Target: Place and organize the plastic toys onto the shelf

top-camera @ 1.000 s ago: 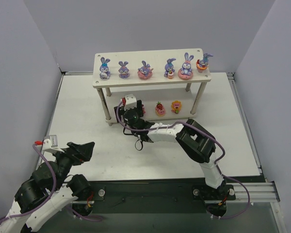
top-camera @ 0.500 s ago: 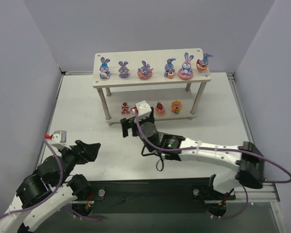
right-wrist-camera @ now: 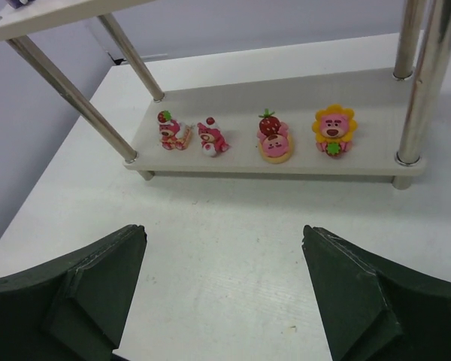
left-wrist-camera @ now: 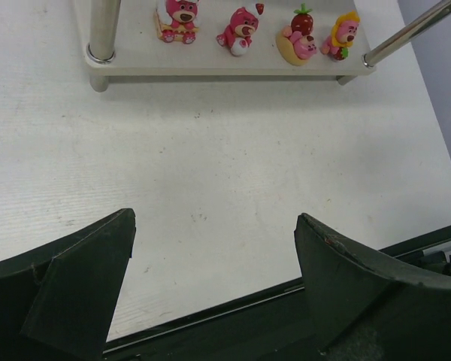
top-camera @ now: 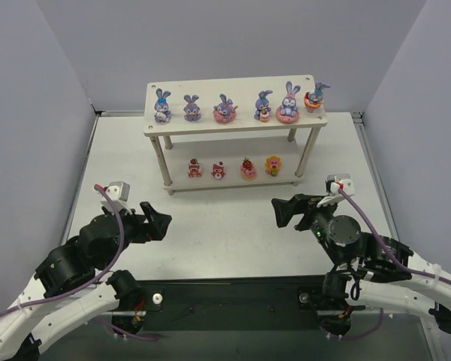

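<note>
top board of the shelf carries six bunnies in a row, and the lower board four pink pieces (tiny from above, clearer at the wrists). the back of the lower board hides under the top one, and the wrist views cut the bunnies off. left gripper and right gripper both gape wide, holding nothing, well apart from the shelf, with bare table between them and its front edge.

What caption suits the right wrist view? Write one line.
Open right claw facing the shelf, four pink toys in a row on its lower board.
</note>
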